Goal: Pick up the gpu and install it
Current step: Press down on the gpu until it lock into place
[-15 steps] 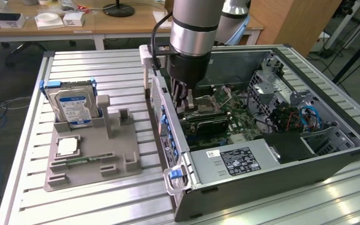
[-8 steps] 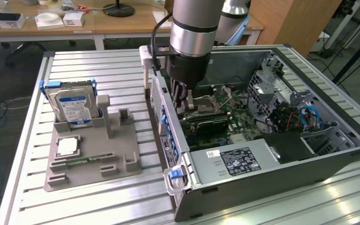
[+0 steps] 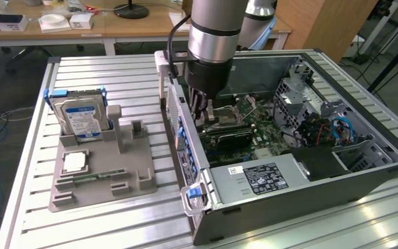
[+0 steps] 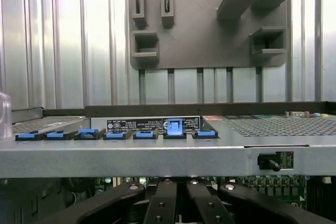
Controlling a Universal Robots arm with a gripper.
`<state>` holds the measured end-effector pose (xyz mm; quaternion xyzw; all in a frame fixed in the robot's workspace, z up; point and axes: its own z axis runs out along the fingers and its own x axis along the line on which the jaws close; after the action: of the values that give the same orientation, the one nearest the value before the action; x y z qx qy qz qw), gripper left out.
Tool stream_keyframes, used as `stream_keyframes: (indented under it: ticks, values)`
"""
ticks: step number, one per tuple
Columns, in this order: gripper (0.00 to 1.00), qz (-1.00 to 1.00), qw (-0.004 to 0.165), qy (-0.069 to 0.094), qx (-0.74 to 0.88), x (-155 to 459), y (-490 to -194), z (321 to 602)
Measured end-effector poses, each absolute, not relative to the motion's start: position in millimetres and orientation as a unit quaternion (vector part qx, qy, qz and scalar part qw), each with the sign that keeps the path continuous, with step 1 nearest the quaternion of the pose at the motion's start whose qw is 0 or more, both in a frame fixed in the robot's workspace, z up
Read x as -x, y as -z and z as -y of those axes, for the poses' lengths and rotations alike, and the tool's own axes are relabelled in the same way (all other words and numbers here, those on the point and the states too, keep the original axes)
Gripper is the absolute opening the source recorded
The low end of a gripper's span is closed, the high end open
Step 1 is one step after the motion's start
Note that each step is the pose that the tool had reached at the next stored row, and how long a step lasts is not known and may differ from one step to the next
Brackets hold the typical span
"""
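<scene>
A silver power supply (image 3: 261,179) with a white-and-black label fills the nearest end of an open computer case (image 3: 365,171). The case lies on its side along the slatted metal table's (image 3: 116,223) edge at the exterior view's right. Beside it, toward the table's edge at the exterior view's left, a grey moulded holder (image 3: 109,171) carries a small square processor chip (image 3: 74,162). Farther back on the holder, a silver hard drive (image 3: 81,119) with a blue-and-white label stands upright.

Inside the case, the gpu (image 3: 228,137) shows as a dark card on the green motherboard (image 3: 268,129), about midway along the case and near its wall on the holder's side. The robot arm (image 3: 216,31) reaches straight down into the case, its gripper (image 3: 209,116) just above and behind the card. In the wrist view the gripper's (image 4: 176,200) black fingers (image 4: 160,205) are drawn tight together; whether they pinch the card cannot be told. Past them, a row of blue clips (image 4: 118,135) lines the case wall. Wooden desks (image 3: 137,23) stand in the background.
</scene>
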<state>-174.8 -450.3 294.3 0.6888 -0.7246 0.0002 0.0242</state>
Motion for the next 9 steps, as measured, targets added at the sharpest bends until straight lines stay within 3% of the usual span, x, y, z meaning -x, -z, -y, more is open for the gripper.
stream_keyframes:
  ticks: [9]
  values:
    - [0.11,0.724,0.037,0.016,-0.689,174,-310,451]
